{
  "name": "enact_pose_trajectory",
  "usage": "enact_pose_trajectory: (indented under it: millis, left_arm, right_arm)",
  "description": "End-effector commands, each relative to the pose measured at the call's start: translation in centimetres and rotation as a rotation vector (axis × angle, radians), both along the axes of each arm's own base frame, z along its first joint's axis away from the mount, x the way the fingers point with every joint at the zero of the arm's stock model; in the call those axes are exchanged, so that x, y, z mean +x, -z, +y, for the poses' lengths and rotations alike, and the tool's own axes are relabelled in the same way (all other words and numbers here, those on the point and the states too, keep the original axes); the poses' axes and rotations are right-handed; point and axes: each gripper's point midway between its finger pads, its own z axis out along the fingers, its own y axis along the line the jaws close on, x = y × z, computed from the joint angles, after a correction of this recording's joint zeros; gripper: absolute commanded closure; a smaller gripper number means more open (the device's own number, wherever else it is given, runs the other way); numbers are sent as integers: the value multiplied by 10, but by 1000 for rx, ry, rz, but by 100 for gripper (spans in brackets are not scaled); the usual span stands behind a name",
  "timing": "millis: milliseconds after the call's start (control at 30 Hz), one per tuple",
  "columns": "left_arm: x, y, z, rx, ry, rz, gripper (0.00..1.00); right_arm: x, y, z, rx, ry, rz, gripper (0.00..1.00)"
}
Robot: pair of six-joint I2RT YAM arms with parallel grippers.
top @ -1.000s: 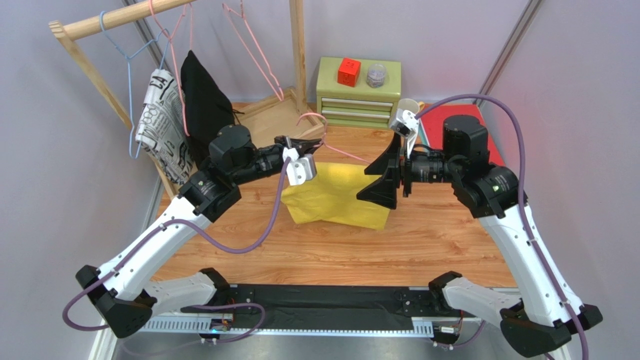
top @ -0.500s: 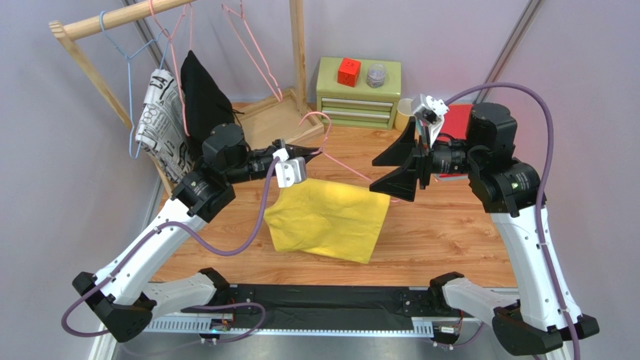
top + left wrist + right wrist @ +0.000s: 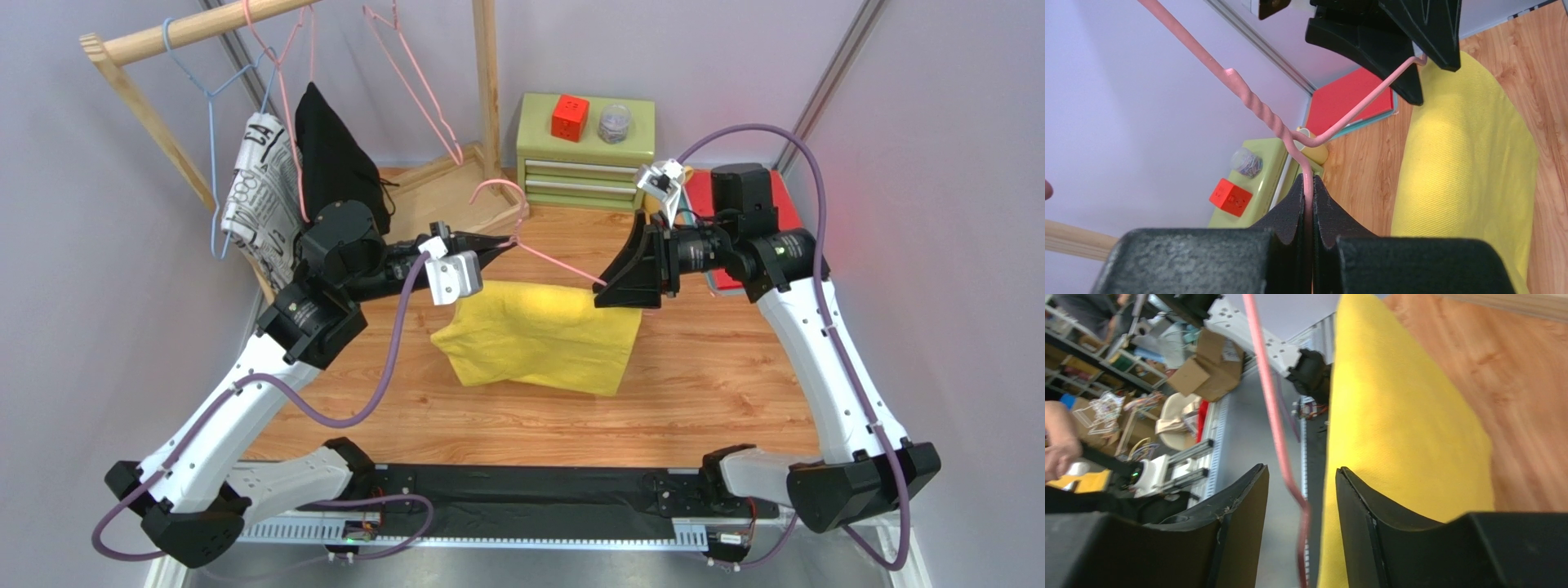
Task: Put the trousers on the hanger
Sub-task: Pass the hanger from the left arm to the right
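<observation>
The pink hanger (image 3: 552, 257) is held above the table, hook up at the back. My left gripper (image 3: 488, 250) is shut on its wire just below the twisted neck; the left wrist view shows the hanger (image 3: 1257, 107) pinched between the pads. The yellow trousers (image 3: 546, 337) hang folded over the hanger's lower bar, their bottom near the table. My right gripper (image 3: 604, 284) is open at the hanger's right corner. In the right wrist view the hanger wire (image 3: 1271, 404) passes untouched between the jaws, and the trousers (image 3: 1395, 416) lie against the right finger.
A wooden rack (image 3: 184, 31) at the back left carries more pink hangers (image 3: 411, 74), a light blue hanger (image 3: 211, 98), a black garment (image 3: 331, 153) and a patterned garment (image 3: 264, 196). A green drawer box (image 3: 583, 153) with a red cube stands behind; a red board (image 3: 702, 196) lies at the right.
My right gripper has narrowed from wide open and stayed at the hanger's right corner. The hanger and trousers have risen a little; my left arm has pulled back slightly leftward.
</observation>
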Motion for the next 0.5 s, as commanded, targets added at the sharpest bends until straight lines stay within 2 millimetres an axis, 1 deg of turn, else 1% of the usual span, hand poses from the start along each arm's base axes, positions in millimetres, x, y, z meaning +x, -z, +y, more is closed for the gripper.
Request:
enact_pose_trajectory:
  millis: [0,33,67,133,167,233,267,333,367,433,467]
  left_arm:
    - [-13,-72,12,-175,-5,-186,100]
    - [-12,-73,13,-181,-13,-194,100]
    - [-9,-70,13,-175,-20,-191,100]
    - [-5,-68,12,-176,-30,-189,100]
    - [-4,-67,12,-178,-33,-185,100]
    - [1,-67,12,-179,-47,-187,100]
    - [3,-66,12,-178,-53,-186,100]
    - [7,-65,12,-180,-62,-187,100]
    - [9,-64,12,-179,-66,-183,100]
    - [13,-61,11,-180,-80,-167,100]
    - [15,-59,11,-181,-87,-154,100]
  right_arm:
    - [-46,-36,4,91,-156,-3,53]
    - [-55,-39,4,88,-162,20,55]
    - [-58,-34,4,83,-168,44,58]
    - [-65,-33,4,83,-174,62,62]
    - [-66,-27,4,77,-174,87,68]
    - [-70,-24,3,76,-180,111,76]
    - [-72,-24,3,75,-186,133,83]
    - [-76,-21,3,68,-195,168,91]
    - [-80,-21,5,62,-207,185,98]
    - [-84,-26,7,59,-212,186,100]
    - [-85,-27,11,37,-196,235,100]
